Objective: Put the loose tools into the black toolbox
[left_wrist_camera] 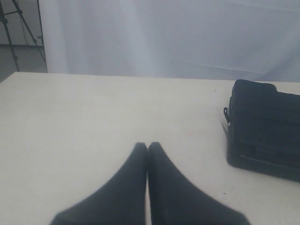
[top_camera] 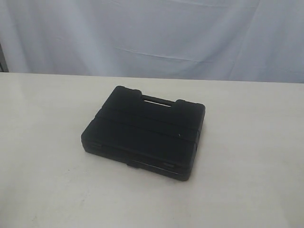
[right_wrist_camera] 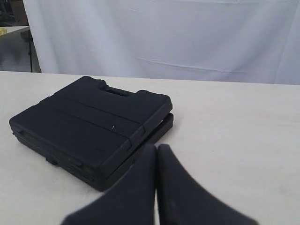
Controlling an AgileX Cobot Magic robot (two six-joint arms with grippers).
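The black toolbox (top_camera: 142,133) lies flat and closed in the middle of the pale table, handle toward the back. The same toolbox (left_wrist_camera: 265,126) shows at one side of the left wrist view, and the toolbox (right_wrist_camera: 91,126) fills much of the right wrist view. No loose tools show in any view. My left gripper (left_wrist_camera: 147,146) is shut, its fingertips touching, with nothing between them, apart from the box. My right gripper (right_wrist_camera: 156,148) is shut and empty too, held up in the air well away from the box. Neither gripper appears in the exterior view.
A white curtain (top_camera: 156,33) hangs behind the table's far edge. A dark tripod (left_wrist_camera: 14,33) stands beyond the table's corner in the left wrist view. Bare tabletop (top_camera: 42,166) lies on all sides of the box.
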